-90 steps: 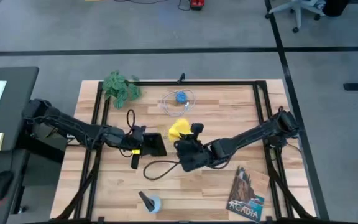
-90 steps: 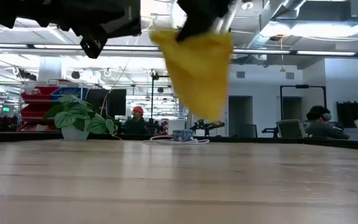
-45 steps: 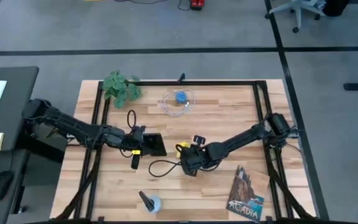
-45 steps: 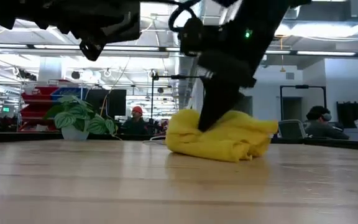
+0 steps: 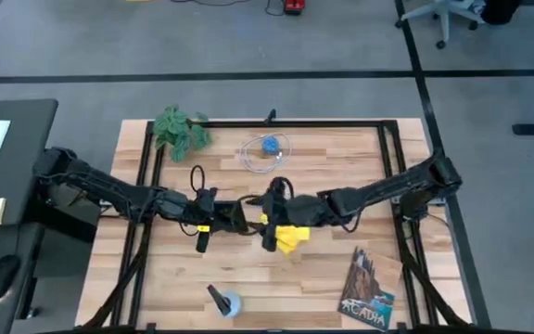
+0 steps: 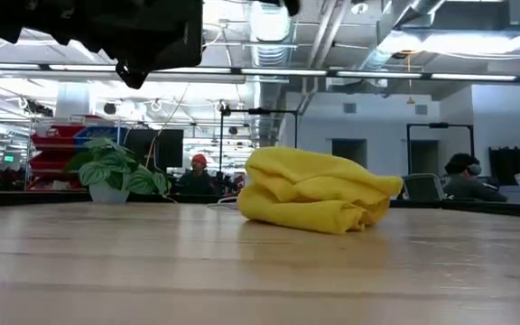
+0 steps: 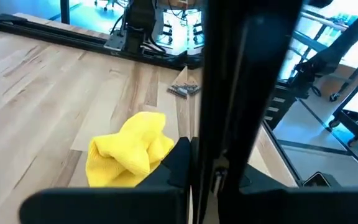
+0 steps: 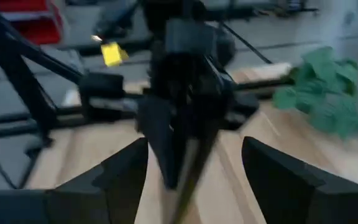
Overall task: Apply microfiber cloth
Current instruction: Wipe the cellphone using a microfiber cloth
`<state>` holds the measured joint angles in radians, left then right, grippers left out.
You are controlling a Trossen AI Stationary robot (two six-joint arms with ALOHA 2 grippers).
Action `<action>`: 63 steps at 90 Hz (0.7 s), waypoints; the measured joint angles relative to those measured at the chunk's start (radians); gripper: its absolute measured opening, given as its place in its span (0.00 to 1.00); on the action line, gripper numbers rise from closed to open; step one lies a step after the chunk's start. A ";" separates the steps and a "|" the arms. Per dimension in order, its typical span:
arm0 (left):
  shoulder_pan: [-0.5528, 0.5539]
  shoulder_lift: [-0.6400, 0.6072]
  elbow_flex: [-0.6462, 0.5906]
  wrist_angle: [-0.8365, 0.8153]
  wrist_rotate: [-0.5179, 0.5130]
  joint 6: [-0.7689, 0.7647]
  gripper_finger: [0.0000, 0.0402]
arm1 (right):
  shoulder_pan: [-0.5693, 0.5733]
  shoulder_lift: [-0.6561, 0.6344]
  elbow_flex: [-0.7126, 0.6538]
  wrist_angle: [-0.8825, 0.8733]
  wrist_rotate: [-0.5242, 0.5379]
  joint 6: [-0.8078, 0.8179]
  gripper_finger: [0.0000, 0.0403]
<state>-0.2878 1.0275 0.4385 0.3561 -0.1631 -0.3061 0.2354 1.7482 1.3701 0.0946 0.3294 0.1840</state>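
Half a second ago the right end effector (image 5: 269, 225) was pressing down on the cloth (image 5: 288, 237); now it is hovering clear of it, fingers spread apart. The cloth is lying near the middle of the wooden worktop (image 5: 332, 167) as a soft, bright yellow, folded heap. The left end effector (image 5: 213, 221) is gripping a flat black phone (image 5: 231, 216) just to its left.
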 joint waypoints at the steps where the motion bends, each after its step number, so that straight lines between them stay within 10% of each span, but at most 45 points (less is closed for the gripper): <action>1: 0.000 0.000 0.000 0.000 0.000 0.000 0.03 | -0.003 0.005 0.000 0.005 -0.010 0.003 0.59; 30: 0.000 0.000 0.000 0.011 -0.015 0.034 0.03 | -0.031 0.109 -0.002 0.040 -0.050 0.052 0.51; 53: 0.000 0.000 0.000 -0.005 -0.033 0.088 0.03 | -0.031 0.122 -0.001 0.083 -0.047 0.025 0.08; 63: 0.000 0.000 0.002 -0.018 -0.032 0.129 0.06 | -0.022 0.116 -0.001 0.084 -0.036 0.003 0.04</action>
<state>-0.2874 1.0272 0.4401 0.3384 -0.1953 -0.1774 0.2129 1.8641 1.3693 0.1785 0.2930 0.1871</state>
